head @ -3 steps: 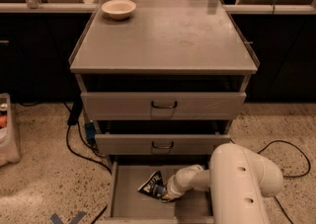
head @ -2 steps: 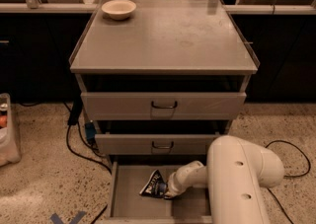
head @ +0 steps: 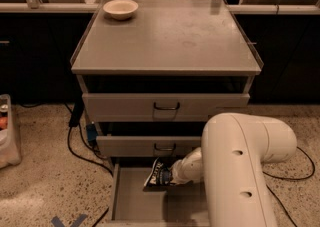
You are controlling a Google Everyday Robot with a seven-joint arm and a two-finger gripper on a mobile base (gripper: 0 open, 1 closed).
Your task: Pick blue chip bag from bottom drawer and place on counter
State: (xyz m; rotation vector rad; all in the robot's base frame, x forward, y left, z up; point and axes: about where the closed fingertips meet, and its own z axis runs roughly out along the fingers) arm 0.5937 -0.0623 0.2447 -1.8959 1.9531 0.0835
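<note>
The robot's white gripper (head: 174,175) is lifting the snack up out of the open grey metal bottom drawer (head: 131,202). It is touching the small crinkled dark blue chip bag (head: 159,174), which is hanging from its fingertips over the drawer. The gripper is squeezing it. The flat grey counter (head: 170,36) above is holding only a small white bowl (head: 120,8), off in a corner.

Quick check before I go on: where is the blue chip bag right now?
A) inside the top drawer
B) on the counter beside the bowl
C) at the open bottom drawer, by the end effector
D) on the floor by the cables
C: the blue chip bag is at the tip of the end effector, over the tray of the open bottom drawer; the counter shows a bowl but no bag.
</note>
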